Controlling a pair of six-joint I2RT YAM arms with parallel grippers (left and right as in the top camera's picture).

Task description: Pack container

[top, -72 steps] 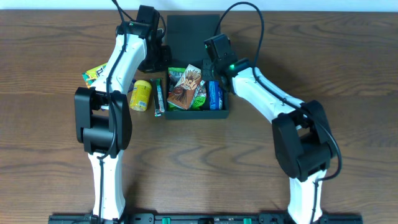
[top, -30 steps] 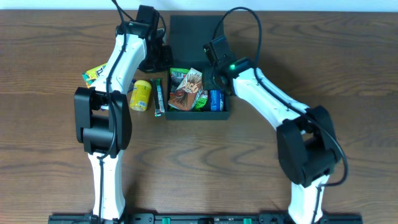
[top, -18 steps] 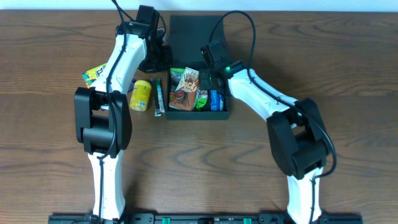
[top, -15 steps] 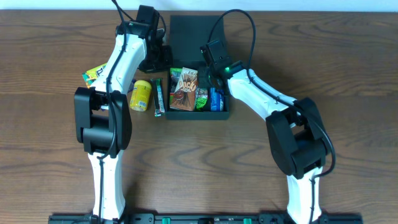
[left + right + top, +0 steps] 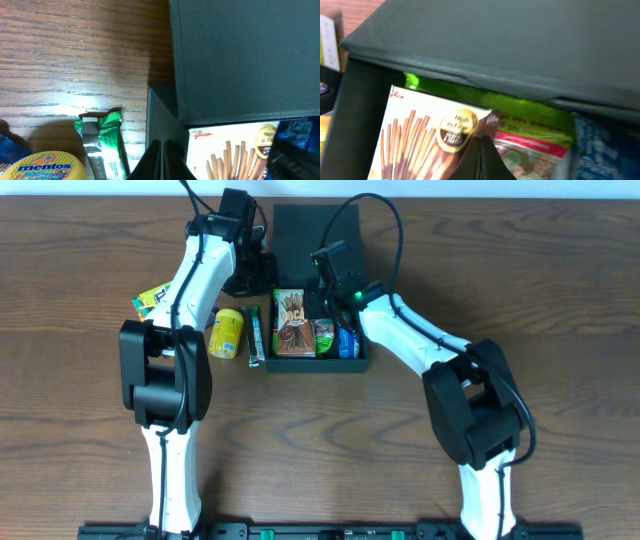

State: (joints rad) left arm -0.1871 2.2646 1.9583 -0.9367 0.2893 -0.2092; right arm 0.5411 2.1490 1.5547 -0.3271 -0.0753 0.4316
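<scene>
The dark teal container (image 5: 315, 364) stands open mid-table, its flap lid (image 5: 305, 230) folded back. Inside, a Pocky box (image 5: 290, 320) lies flat on the left, with a green packet (image 5: 325, 335) and a blue packet (image 5: 346, 340) beside it. My left gripper (image 5: 266, 286) is shut on the container's left wall (image 5: 156, 115) at the back corner, fingertips (image 5: 161, 160) pinched together. My right gripper (image 5: 322, 292) is shut and empty, its tips (image 5: 481, 155) on the Pocky box (image 5: 415, 145) under the lid (image 5: 510, 45), next to the green packet (image 5: 535, 117).
Left of the container lie a green bar (image 5: 256, 335), a yellow Mentos tub (image 5: 227, 333) and a yellow-green packet (image 5: 150, 300). The bar (image 5: 107, 145) and the tub (image 5: 42, 167) also show in the left wrist view. Bare wood table lies in front.
My right gripper has moved left over the container. The Pocky box, tilted before, now lies straight and flat on the left side. The left arm has not moved.
</scene>
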